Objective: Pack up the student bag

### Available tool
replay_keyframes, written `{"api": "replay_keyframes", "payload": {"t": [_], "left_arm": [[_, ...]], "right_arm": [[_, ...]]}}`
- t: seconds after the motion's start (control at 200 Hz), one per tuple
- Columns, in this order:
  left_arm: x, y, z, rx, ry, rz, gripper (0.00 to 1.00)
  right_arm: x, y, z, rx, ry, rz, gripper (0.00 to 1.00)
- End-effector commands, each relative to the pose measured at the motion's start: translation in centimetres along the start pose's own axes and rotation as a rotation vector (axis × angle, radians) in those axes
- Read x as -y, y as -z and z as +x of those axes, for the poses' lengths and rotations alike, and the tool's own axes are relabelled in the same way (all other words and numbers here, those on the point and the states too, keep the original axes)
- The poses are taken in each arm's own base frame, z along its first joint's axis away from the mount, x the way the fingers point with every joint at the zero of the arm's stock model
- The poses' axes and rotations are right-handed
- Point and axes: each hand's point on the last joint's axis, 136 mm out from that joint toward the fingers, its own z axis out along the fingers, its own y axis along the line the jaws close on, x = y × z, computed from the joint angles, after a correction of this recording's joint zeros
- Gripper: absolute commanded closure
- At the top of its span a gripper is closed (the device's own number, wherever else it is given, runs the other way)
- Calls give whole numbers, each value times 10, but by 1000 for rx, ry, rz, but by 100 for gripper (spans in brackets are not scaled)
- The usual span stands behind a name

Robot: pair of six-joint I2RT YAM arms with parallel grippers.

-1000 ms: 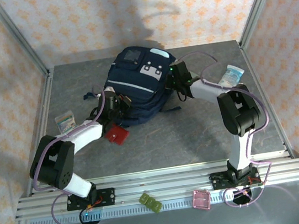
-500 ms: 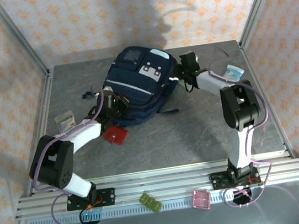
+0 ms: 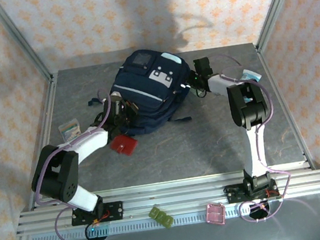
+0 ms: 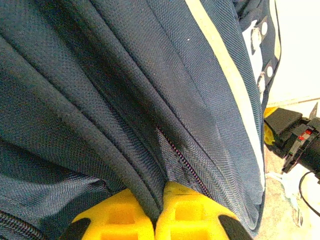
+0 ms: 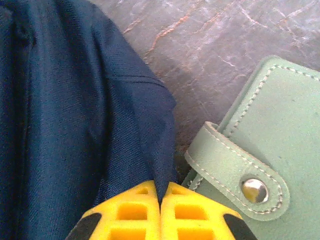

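student bag (image 3: 147, 92) blocks centre, table (image 3: 211, 142) open nearside

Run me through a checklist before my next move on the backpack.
1. Left gripper pinching student bag fabric beside the zipper: ok.
2. Right gripper pinching the bag's edge: ok.
3. Green wallet not caught in the right grip: ok, but it lies close beside it.
4. Zipper opened for packing: cannot tell.
5. Red flat item packed: not ok, it lies on the table.
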Motion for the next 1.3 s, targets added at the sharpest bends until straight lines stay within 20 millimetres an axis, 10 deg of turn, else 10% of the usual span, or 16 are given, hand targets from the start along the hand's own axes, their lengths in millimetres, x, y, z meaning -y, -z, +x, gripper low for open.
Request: {"api": "replay_keyframes", "payload": {"t": [0.0, 0.275, 0.576, 0.966, 1.086, 1.296], "left_arm": [[18, 2, -28, 51, -49, 40, 100], [11, -2, -91, 145, -76, -31, 100], [-5, -36, -105, 107, -78, -92, 100], [-11, -49, -129, 145, -143, -168, 100], [-4, -40, -129, 139, -144, -154, 59], [16, -4, -107, 143, -125, -23, 43]], "right_arm": [[-19, 23, -10, 36, 24, -62, 100], [-36, 116, -18, 143, 78, -115, 100], [-7, 170, 47, 99, 31, -135, 100], [-14, 175, 146, -52, 131, -134, 89], [-8, 187, 157, -57, 153, -122, 57], [-12, 213, 149, -4, 188, -155, 43]]}}
